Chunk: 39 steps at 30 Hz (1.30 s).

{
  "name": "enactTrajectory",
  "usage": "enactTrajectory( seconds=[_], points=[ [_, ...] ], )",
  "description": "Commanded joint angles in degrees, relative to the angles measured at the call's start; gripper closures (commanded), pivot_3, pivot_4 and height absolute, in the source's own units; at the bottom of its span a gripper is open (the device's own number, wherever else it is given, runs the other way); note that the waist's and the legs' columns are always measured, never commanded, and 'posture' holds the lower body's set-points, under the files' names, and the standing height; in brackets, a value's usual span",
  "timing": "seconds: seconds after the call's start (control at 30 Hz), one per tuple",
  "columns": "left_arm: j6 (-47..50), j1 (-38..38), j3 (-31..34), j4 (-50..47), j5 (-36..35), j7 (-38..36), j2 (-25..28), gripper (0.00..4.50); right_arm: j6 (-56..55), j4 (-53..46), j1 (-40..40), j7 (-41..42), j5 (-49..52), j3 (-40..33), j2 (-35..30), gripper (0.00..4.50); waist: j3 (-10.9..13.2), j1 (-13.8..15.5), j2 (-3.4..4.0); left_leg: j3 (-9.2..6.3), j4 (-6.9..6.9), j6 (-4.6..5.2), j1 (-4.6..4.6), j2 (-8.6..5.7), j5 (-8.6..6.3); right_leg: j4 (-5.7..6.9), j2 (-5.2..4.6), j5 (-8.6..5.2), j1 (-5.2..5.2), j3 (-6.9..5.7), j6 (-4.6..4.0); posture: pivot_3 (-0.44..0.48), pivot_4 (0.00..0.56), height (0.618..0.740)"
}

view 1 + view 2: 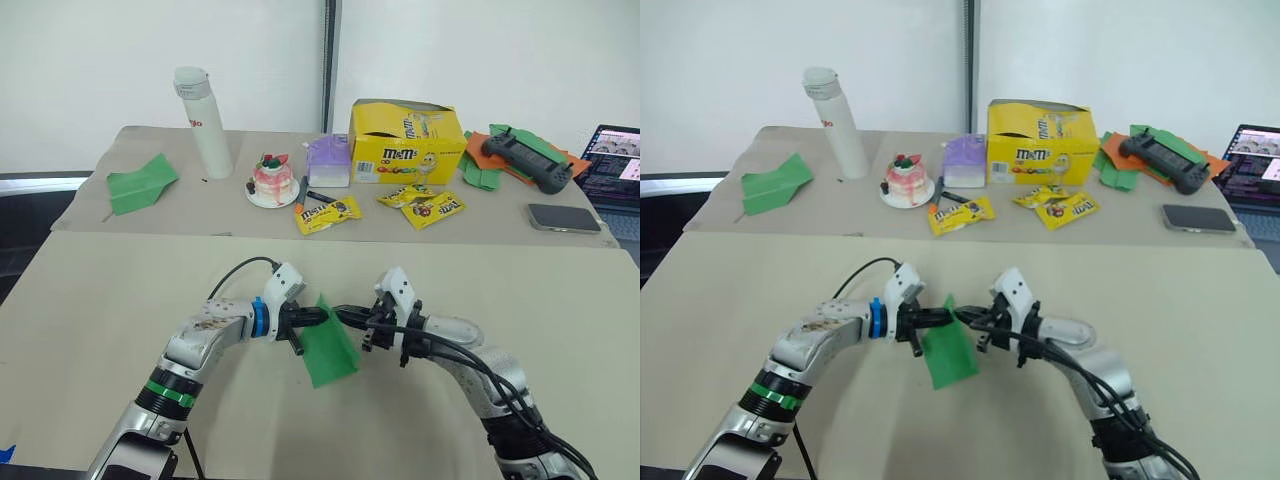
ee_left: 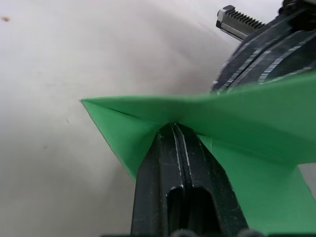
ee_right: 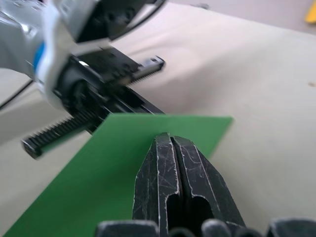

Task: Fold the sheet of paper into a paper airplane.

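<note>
**A:** Where did you have the sheet of paper (image 1: 330, 350) at this entry?

**B:** You had it on the near table (image 1: 90, 300), between the two arms, low and central in the head views. It was already folded: the left wrist view showed two layers meeting at a point, with a crease running back from it.

**A:** State of the left gripper (image 1: 312, 318)?

**B:** Its fingers (image 2: 178, 153) were pressed together on the sheet's upper edge, no gap visible, with the green spreading out to either side of the tips.

**A:** And the right gripper (image 1: 345, 316)?

**B:** Also shut. Your right fingers (image 3: 170, 163) were closed flat against each other, with no paper between them. The two grippers sat tip to tip, just beside one another, the right one only pushing against the raised flap.

**A:** Anything noted on the far table (image 1: 200, 205)?

**B:** A second green paper plane (image 1: 140, 183) lay at its left end, well apart from the sheet. A white bottle (image 1: 204, 122) stood upright near it. Toward the middle there was a small cake on a plate (image 1: 272, 182), then a yellow candy box (image 1: 405, 142) with three candy packets (image 1: 328, 212) in front. At the right, a heap of green and orange paper (image 1: 485, 160) carried a black controller (image 1: 525, 160), and a phone (image 1: 564, 217) lay flat nearby.
</note>
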Motion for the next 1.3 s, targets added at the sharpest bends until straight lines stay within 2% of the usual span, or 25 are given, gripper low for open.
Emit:
enactTrajectory(
  seconds=[0.03,0.47,0.73,0.8,1.03,1.3],
  points=[
    [0.5,1.1,-0.5,-1.3,0.6,-0.3,0.7,4.48,0.8,-2.1,-0.1,0.6,1.4,0.7,0.3,4.50,0.0,0.0,0.00,0.00,0.00,0.00,0.00,0.00,0.00,0.00,0.00,0.00,0.00,0.00,0.00,0.000,0.150,0.740],
    [3.1,1.3,3.2,-5.8,0.0,-0.6,7.4,4.48,-1.7,4.9,-1.8,1.9,-1.5,4.3,1.5,4.50,0.0,-0.3,0.00,-0.01,-0.01,0.00,0.05,0.02,0.00,0.04,0.01,-0.01,-0.01,0.00,0.00,0.000,0.150,0.740],
    [10.3,-1.5,11.9,-9.8,-9.5,3.2,2.2,4.48,-0.8,6.6,-2.5,0.8,-4.3,5.8,1.0,4.50,0.0,-0.1,0.00,-0.01,0.01,0.00,0.03,0.02,0.00,0.04,0.00,0.00,-0.01,-0.01,0.00,0.000,0.150,0.740],
    [10.9,-1.5,10.8,-10.8,-9.6,3.1,2.0,4.48,-0.7,6.8,-2.5,0.5,-5.3,6.0,0.5,4.50,0.0,-0.2,0.00,-0.01,0.01,0.00,0.04,0.02,0.00,0.05,0.00,0.00,0.00,-0.01,0.00,0.000,0.150,0.740],
    [6.0,0.6,1.7,-9.7,-1.9,2.6,5.2,4.48,-0.3,6.1,-1.3,-0.6,-6.0,4.7,0.1,4.50,0.0,-0.1,0.00,0.00,0.00,-0.01,0.07,0.01,0.01,0.04,0.00,0.00,0.03,0.00,-0.01,0.000,0.150,0.740],
    [3.6,2.4,-0.9,-7.6,1.0,3.0,4.0,4.48,0.0,3.9,-0.1,-1.4,-5.6,4.3,-0.5,4.50,0.0,0.0,0.00,0.00,0.00,-0.02,0.07,0.00,0.01,0.03,0.00,0.00,0.04,0.00,0.00,0.000,0.150,0.740]
  ],
)
